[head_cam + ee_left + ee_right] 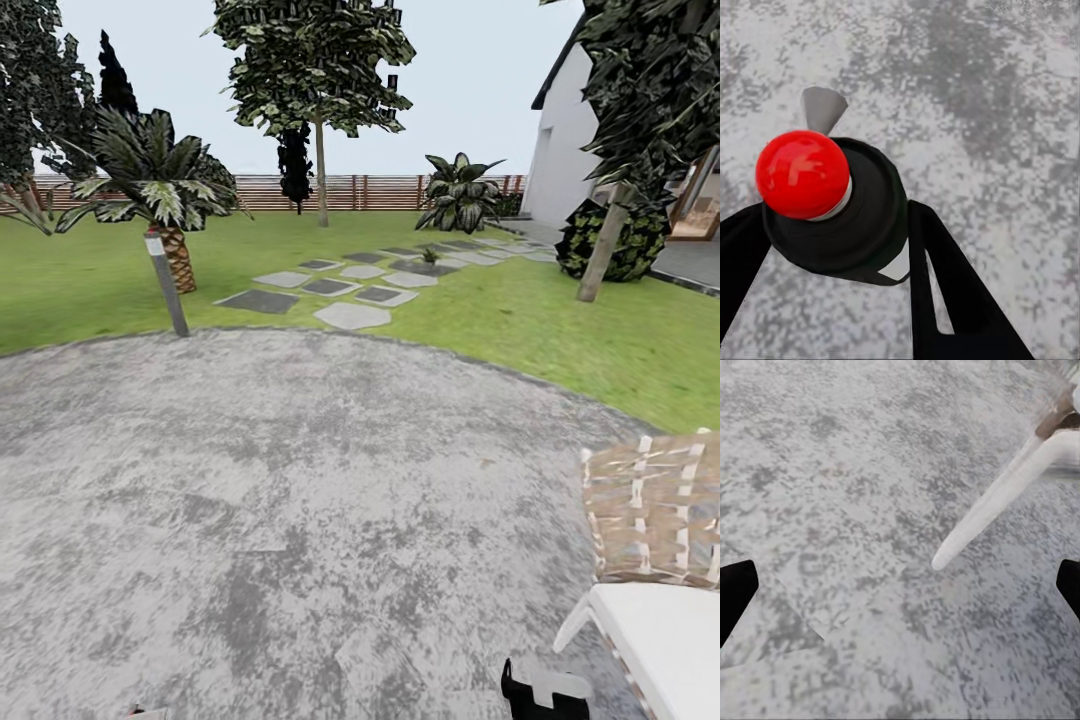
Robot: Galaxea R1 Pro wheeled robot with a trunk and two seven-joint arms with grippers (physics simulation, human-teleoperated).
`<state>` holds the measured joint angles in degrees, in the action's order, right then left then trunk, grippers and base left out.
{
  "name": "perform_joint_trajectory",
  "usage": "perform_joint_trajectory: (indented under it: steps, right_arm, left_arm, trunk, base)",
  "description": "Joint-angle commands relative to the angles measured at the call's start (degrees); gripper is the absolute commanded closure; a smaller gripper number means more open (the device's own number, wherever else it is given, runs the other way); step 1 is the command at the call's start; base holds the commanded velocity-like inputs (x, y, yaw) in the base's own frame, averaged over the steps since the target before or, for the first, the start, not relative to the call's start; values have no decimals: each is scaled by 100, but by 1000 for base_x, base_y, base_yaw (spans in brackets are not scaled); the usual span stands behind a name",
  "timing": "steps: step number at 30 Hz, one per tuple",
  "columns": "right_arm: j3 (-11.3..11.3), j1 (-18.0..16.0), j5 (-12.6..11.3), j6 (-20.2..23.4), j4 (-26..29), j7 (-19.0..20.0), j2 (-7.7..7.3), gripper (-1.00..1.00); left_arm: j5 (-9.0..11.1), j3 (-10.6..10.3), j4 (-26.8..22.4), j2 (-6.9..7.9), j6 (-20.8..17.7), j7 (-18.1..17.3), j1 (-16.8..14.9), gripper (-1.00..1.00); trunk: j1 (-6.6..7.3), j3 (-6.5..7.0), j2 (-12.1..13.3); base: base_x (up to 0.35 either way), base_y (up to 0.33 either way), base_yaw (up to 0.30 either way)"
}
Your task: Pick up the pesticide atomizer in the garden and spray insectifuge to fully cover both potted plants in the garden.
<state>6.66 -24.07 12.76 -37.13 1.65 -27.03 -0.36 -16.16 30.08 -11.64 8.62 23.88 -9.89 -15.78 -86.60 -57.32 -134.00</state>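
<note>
In the left wrist view the pesticide atomizer [832,206] is seen gripped between the two black fingers [952,292] of the left gripper [832,247] — one finger pressed against each side of its dark round body. Beyond the fingertips its red ball-shaped cap [802,174] stands out, and a small grey nozzle [823,109] projects past the cap over the grey mottled patio [975,97].

In the right wrist view the right gripper [900,592] is spread wide, with only the black tips of its fingers [735,592] visible at the two edges, and nothing is held between them. Ahead of the fingertips, to one side, a slanted white chair leg [1001,499] comes down to the paving.

In the head view a part of the right arm [545,692] is seen at the lower edge, just beside a white chair [665,635] bearing a woven cushion [655,510]. Farther off, a small low plant [430,256] is set among the flat stepping stones [350,290] on the lawn [560,320]; whether it is one of the potted plants cannot be told. A palm [160,200] and a short post [167,283] stand at the patio's edge, before a brown slatted fence [270,192].
</note>
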Motion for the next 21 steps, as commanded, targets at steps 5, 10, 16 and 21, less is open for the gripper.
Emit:
perform_joint_trajectory:
  steps: [5, 10, 16, 21]
  right_arm:
    - [46, -5, 60, -14, -6, -19, 12, -100]
    - [43, -2, 60, -14, -7, -15, 18, -100]
    - [44, -2, 55, -12, -7, -21, 31, -100]
    - [45, -2, 52, -12, -7, -21, 35, -100]
  left_arm:
    - [-38, 50, 4, -1, 19, -30, -5, 100]
    - [-38, 50, 4, -1, 17, -30, -7, 100]
    - [-40, 50, 4, -1, 13, -30, -5, 100]
    - [-39, 50, 4, -1, 14, -30, -4, 100]
  trunk:
    - [-2, -5, -2]
    - [-2, -5, -2]
    - [-2, -5, -2]
    - [-2, -5, -2]
  base:
    - [340, 0, 0]
    - [340, 0, 0]
    - [340, 0, 0]
    - [340, 0, 0]
